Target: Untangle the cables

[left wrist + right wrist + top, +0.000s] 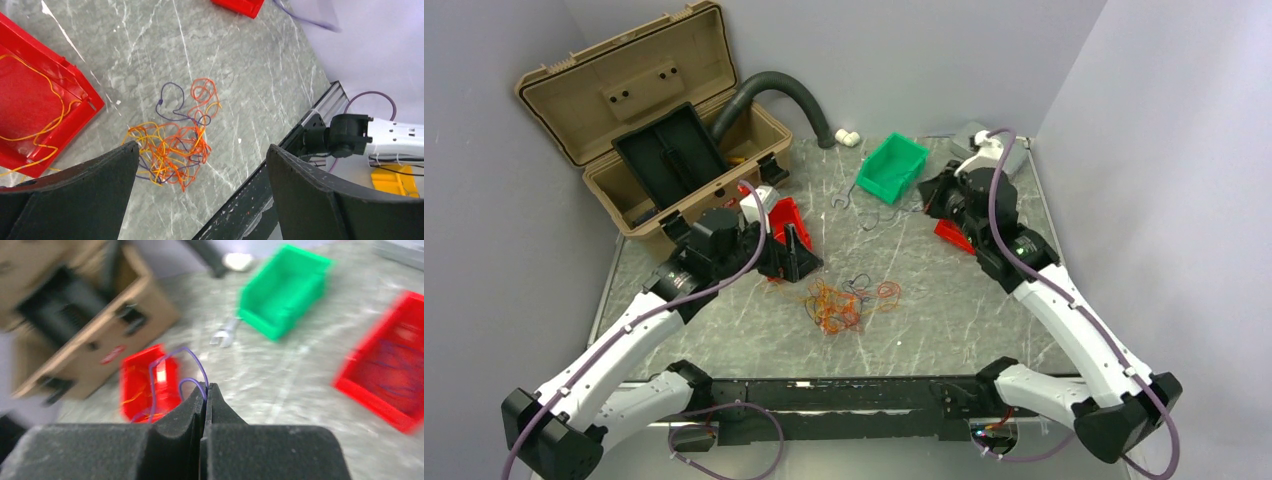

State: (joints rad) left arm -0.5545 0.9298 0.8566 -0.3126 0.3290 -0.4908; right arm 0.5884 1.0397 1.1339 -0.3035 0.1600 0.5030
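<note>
The cables [836,305] lie as a fist-sized orange, yellow and purple tangle on the grey marble table, in front of my left gripper [792,255]. In the left wrist view the tangle [172,145] sits on the table below and between the wide-open fingers [85,190], untouched. A yellow-orange strand [45,125] lies in the red bin [75,95] to the left. My right gripper [206,387] is shut on a thin purple wire [170,360] that loops up from its tips. Seen from above, that wire [869,215] hangs left of the right gripper [927,197].
A tan toolbox [654,120] stands open at the back left with a dark corrugated hose [774,88] arching out of it to the right. A green bin [892,165] and a second red bin [952,235] are near the right arm. A wrench [225,332] lies by the green bin [282,290].
</note>
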